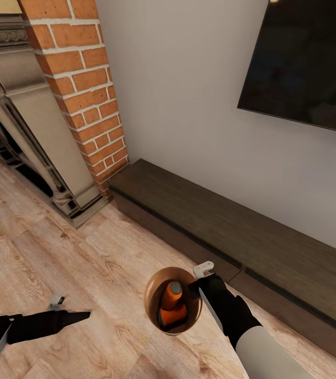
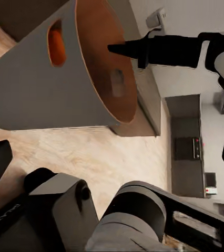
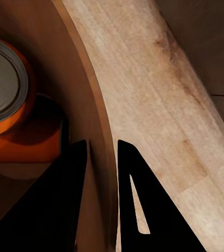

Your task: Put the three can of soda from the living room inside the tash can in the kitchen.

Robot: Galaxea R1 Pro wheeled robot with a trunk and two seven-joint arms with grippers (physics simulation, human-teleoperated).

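Brickwork rises at my far left: the red-brick fireplace column [image 1: 86,89] with its grey stone mantel surround [image 1: 26,131] standing on the light wood plank floor [image 1: 41,252]. Low over those planks hangs my left gripper [image 1: 78,315], black, its arm reaching in from the left edge and pointing toward the middle; I cannot tell how its fingers stand. It is well apart from the bin.

Toward the middle sits the small round tapered bin [image 1: 151,308], copper-brown inside and pale grey outside, held up over the floor near the long low dark-wood cabinet [image 1: 252,237] that runs along the white wall. Inside it I see bright-orange soda cans with grey metal ends [image 1: 173,300], one upright-looking with its lid facing me and more orange beneath it; how many there are I cannot say. Through the left wrist camera the bin [image 2: 43,89] shows tilted, orange glowing through a handle slot in its side.

To the right, my right gripper [image 1: 195,289] is clamped on the bin's rim: in the right wrist camera its two black fingers [image 3: 70,210] straddle the thin bin wall [image 3: 99,157], one inside, one outside, with a can lid [image 3: 4,81] close by. My right forearm, black glove into a white sleeve, comes up from the lower right. Above it, the wall-hung black TV [image 1: 305,58] fills the upper right corner.
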